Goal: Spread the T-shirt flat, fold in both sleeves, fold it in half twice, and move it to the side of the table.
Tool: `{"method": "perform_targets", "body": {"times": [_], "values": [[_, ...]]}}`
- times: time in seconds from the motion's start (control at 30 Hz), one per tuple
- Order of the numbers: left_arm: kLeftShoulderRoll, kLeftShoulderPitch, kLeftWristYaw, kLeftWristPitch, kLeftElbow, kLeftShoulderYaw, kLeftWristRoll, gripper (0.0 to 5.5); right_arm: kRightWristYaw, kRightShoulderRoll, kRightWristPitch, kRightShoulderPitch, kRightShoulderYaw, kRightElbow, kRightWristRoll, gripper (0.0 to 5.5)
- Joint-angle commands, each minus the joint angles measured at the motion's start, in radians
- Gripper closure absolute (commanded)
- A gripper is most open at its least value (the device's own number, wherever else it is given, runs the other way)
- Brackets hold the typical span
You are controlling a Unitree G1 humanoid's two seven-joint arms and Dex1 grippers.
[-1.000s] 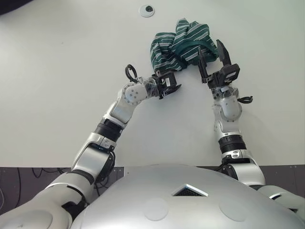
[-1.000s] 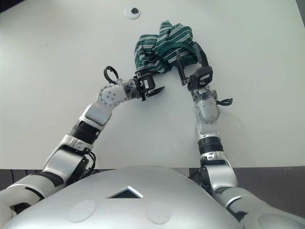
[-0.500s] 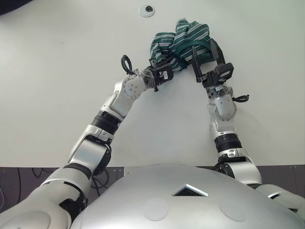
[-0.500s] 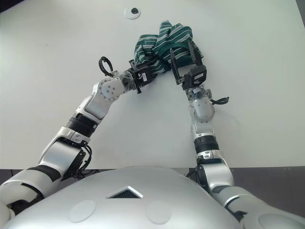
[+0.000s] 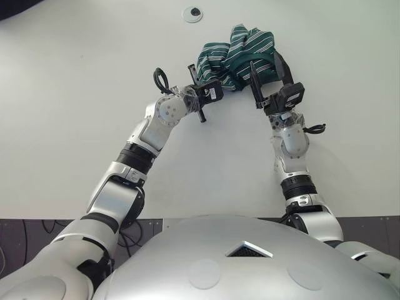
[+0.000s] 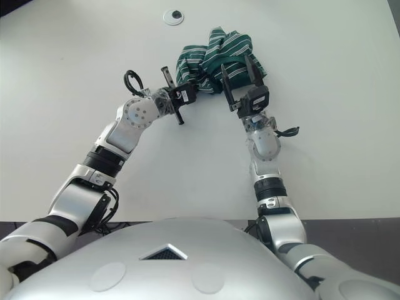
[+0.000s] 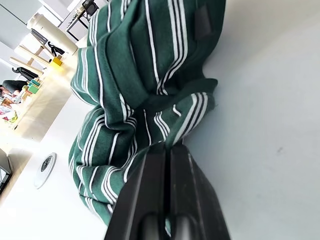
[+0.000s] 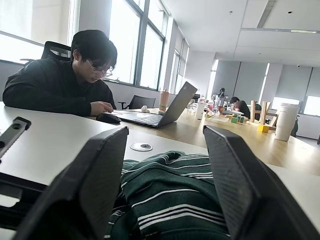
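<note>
A round white grommet (image 5: 192, 14) with a dark centre lies flush in the surface. Beyond the grommet stands an open laptop (image 8: 161, 111), with a dark computer mouse (image 8: 109, 118) just beside it. Farther behind the grommet are a pinkish bottle (image 8: 163, 99), a tall white cup (image 8: 283, 121), an office chair (image 8: 56, 50) and large windows (image 8: 150, 52).

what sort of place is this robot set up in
Probably an open-plan office or shared workspace: a white table, a long light-wood one with an open laptop on it, tall windows and office chairs behind.
</note>
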Motion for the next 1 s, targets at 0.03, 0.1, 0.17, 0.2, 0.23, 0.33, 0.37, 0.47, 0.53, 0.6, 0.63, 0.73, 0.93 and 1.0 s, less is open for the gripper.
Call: {"method": "perform_targets", "body": {"times": [0.03,0.1,0.17,0.2,0.23,0.33,0.37,0.47,0.53,0.6,0.63,0.73,0.93,1.0], "values": [[0.017,0.063,-0.052,-0.047,-0.031,-0.003,-0.046,5.47,-0.001,0.015,0.000,-0.007,-0.004,0.009,0.004,2.73],[0.041,0.120,-0.111,-0.137,-0.156,0.017,-0.141,5.47,-0.004,0.011,0.010,0.001,-0.028,-0.029,0.045,2.73],[0.091,0.186,-0.164,-0.216,-0.285,0.062,-0.239,5.47,-0.002,-0.009,0.050,0.023,-0.061,-0.128,0.110,2.73],[0.121,0.230,-0.200,-0.232,-0.360,0.100,-0.320,5.47,0.004,-0.036,0.069,0.035,-0.075,-0.196,0.129,2.73],[0.154,0.273,-0.226,-0.243,-0.433,0.145,-0.395,5.47,0.015,-0.070,0.086,0.044,-0.087,-0.262,0.136,2.73],[0.265,0.441,-0.316,-0.321,-0.642,0.268,-0.616,5.47,0.054,-0.184,0.161,0.075,-0.134,-0.442,0.146,2.73],[0.291,0.497,-0.344,-0.334,-0.703,0.295,-0.684,5.47,0.090,-0.224,0.208,0.097,-0.135,-0.493,0.176,2.73],[0.337,0.638,-0.403,-0.366,-0.815,0.357,-0.826,5.47,0.195,-0.343,0.305,0.159,-0.142,-0.577,0.212,2.73],[0.333,0.696,-0.395,-0.357,-0.849,0.403,-0.894,5.47,0.314,-0.415,0.356,0.211,-0.138,-0.613,0.283,2.73],[0.324,0.726,-0.389,-0.339,-0.860,0.428,-0.928,5.47,0.423,-0.482,0.376,0.275,-0.105,-0.624,0.273,2.73],[0.318,0.734,-0.383,-0.326,-0.868,0.434,-0.943,5.47,0.480,-0.514,0.336,0.313,-0.069,-0.617,0.227,2.73],[0.305,0.746,-0.356,-0.265,-0.904,0.450,-1.011,5.47,0.556,-0.549,0.208,0.364,0.003,-0.554,0.095,2.73],[0.303,0.766,-0.355,-0.200,-0.953,0.490,-1.061,5.47,0.467,-0.464,0.079,0.325,0.061,-0.432,-0.078,2.73],[0.304,0.776,-0.361,-0.186,-0.963,0.483,-1.049,5.47,0.408,-0.437,0.040,0.289,0.061,-0.417,-0.127,2.73]]}}
